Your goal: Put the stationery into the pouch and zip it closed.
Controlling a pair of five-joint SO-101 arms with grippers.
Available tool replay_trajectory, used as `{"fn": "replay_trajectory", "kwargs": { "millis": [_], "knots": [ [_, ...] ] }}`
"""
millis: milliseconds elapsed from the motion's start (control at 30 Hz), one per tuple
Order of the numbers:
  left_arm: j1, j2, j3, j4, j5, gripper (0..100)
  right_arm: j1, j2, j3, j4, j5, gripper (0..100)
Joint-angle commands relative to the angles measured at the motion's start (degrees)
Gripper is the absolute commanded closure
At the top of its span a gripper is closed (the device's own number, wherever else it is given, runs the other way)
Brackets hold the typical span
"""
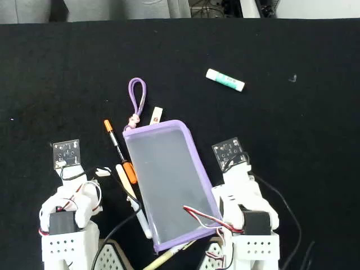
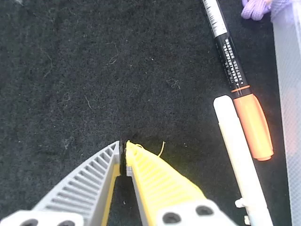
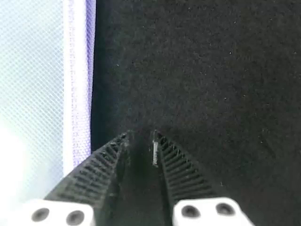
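Twin SO-101 arms from above: left arm [image 1: 70, 216] & right arm [image 1: 247, 214], both white printed shells w/ black servo blocks, perforated white bases, red, white & black cables looping out, grey square dotted plate at each wrist. Up close, left gripper [image 2: 123, 147]: one grey ribbed finger, one yellow, screw holes at base; right gripper [image 3: 140, 136]: black ribbed fingers, white mounts w/ screw holes

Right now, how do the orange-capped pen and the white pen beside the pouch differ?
The orange-capped pen has a black barrel with print; the white pen is plain white. The orange-capped pen lies farther from the arm bases, the white pen nearer. Both lie alongside the purple pouch, outside it.
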Motion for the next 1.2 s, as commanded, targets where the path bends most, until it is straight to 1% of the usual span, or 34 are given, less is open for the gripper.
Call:
{"fn": "replay_trajectory", "kwargs": {
  "millis": [0, 1033, 1167],
  "knots": [
    [0.22, -0.09, 1.27, 0.18, -0.26, 97, -0.70, -4.79, -0.13, 0.35, -0.44, 92.7],
    [0.22, -0.09, 1.27, 0.18, -0.26, 97, -0.70, -4.79, -0.13, 0.26, -0.44, 92.4],
    [0.22, -0.09, 1.27, 0.18, -0.26, 97, -2.90, -4.79, -0.13, 0.35, -0.35, 92.6]
  ]
}}
